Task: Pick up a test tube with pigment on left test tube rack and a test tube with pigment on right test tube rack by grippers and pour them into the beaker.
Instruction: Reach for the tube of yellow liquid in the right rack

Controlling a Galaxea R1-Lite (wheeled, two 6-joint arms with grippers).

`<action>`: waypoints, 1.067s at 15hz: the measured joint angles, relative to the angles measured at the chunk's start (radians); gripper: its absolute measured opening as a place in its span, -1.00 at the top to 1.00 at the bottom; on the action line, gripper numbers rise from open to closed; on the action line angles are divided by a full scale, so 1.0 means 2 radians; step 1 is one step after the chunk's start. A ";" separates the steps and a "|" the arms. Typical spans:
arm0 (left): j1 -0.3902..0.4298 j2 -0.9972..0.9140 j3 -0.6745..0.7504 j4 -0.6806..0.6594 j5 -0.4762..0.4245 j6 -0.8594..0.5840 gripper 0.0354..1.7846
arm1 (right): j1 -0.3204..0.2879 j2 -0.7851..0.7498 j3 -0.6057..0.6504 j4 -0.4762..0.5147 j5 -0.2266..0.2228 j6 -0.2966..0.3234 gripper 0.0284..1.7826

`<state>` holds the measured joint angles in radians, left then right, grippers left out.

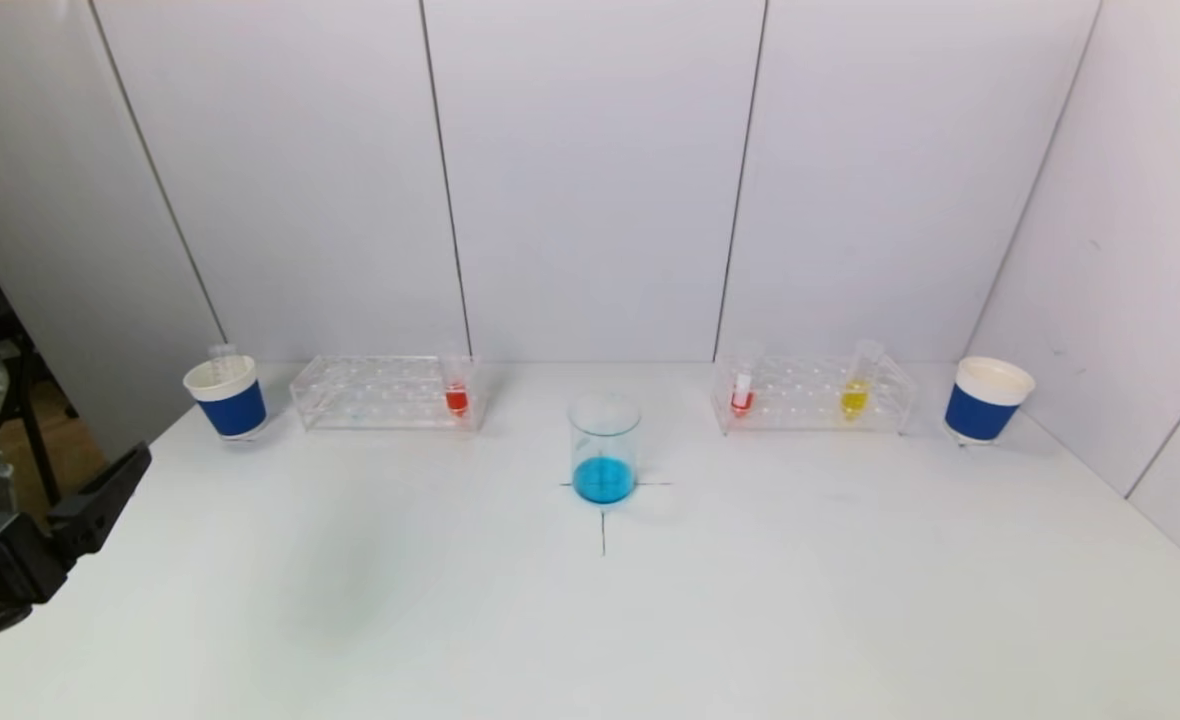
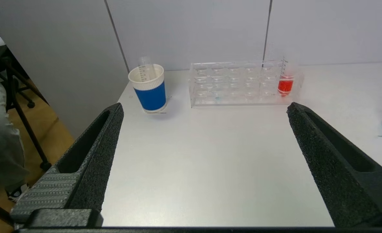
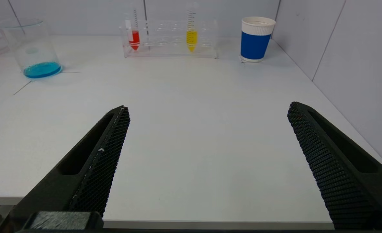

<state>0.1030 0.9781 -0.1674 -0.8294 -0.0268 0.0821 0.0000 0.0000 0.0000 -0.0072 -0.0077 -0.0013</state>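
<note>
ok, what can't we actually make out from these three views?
- Right gripper: absent from the head view, beyond its edge; only the right wrist view shows it, open.
- Left gripper: head view cuts it at the left edge.
- Beaker: left wrist view crops it to a blue sliver.
- Tube in the left cup: its lower part is hidden by the cup wall, contents unknown.
- Tube graduations: too small to read.

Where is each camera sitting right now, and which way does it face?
Head view: up on the head, looking down over the table; left claw at the left edge.
Left wrist view: behind the open left claw, facing the left rack.
Right wrist view: behind the open right claw, facing the right rack.
Shared: all three show the beaker.
</note>
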 joint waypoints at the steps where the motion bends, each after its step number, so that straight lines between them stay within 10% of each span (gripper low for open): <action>1: 0.000 -0.026 0.015 0.013 -0.001 0.000 -0.98 | 0.000 0.000 0.000 0.000 0.000 0.000 -0.99; 10: -0.006 -0.323 0.015 0.360 -0.049 -0.067 -0.98 | 0.000 0.000 0.000 0.000 0.000 0.000 -0.99; 16: -0.029 -0.361 0.005 0.390 -0.052 -0.076 -0.98 | 0.000 0.000 0.000 0.000 0.000 0.000 -0.99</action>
<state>0.0447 0.2560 -0.1572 -0.0494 -0.1309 -0.0702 0.0000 0.0000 0.0000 -0.0072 -0.0077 -0.0013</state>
